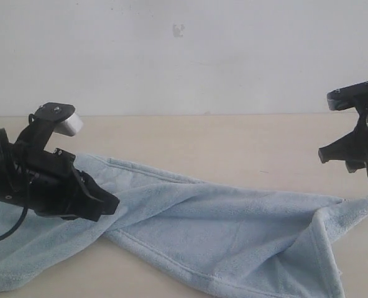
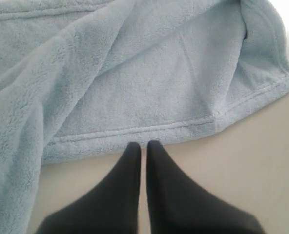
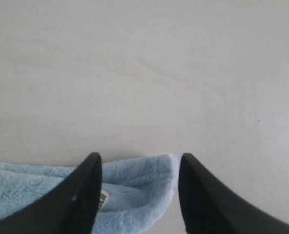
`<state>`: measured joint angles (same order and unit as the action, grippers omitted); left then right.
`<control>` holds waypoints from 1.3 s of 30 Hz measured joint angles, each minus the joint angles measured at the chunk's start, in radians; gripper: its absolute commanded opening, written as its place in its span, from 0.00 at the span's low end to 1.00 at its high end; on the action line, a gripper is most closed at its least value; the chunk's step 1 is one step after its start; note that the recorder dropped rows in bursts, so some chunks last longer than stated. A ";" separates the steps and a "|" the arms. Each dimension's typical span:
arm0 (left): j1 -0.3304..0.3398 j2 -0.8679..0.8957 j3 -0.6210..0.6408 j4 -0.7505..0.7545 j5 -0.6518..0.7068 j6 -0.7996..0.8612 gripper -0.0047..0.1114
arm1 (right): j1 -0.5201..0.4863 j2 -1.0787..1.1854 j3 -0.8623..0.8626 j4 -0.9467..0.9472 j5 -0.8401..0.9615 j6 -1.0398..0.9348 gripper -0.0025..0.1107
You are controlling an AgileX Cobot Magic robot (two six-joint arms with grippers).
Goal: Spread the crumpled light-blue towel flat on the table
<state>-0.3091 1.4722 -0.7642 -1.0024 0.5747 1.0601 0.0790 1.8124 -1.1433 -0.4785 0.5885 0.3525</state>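
Towel (image 1: pixel 221 230) lies nearest you on the table (image 1: pixel 246 139), running from the left edge of the exterior view to the right edge. It's not flat: it's twisted over itself near the middle, and a flap at the right end is folded back, with the stitched hem (image 2: pixel 134 130) showing along the front.

Your left gripper (image 1: pixel 114 203) hangs well above the towel, left of centre. Its jaws are closed, fingers (image 2: pixel 127 165) nearly touching with nothing between them, tips higher than the hem and over bare table.

Your right gripper (image 1: pixel 321 154) hangs at the far right, above the towel's right corner and apart from it. Its jaws are about half open. In the right wrist view the corner lies between the two fingers, not pinched, with a small white tag (image 3: pixel 103 199) beside one finger.
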 measured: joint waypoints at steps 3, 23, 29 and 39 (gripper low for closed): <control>0.000 0.000 0.000 0.010 -0.002 0.005 0.07 | 0.000 -0.027 0.000 0.026 0.014 0.017 0.46; 0.000 0.000 -0.010 0.022 0.063 0.006 0.07 | 0.220 -0.181 0.418 0.658 -0.018 -0.588 0.02; 0.000 0.000 -0.010 0.022 0.061 0.006 0.07 | 0.220 -0.099 0.418 0.617 0.089 -0.588 0.02; 0.005 -0.002 -0.010 0.210 -0.090 0.001 0.07 | 0.222 -0.048 0.445 0.343 0.400 -0.362 0.02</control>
<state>-0.3036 1.4703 -0.7746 -0.7925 0.4844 1.0610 0.3006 1.7645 -0.6979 -0.1351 0.9880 -0.0098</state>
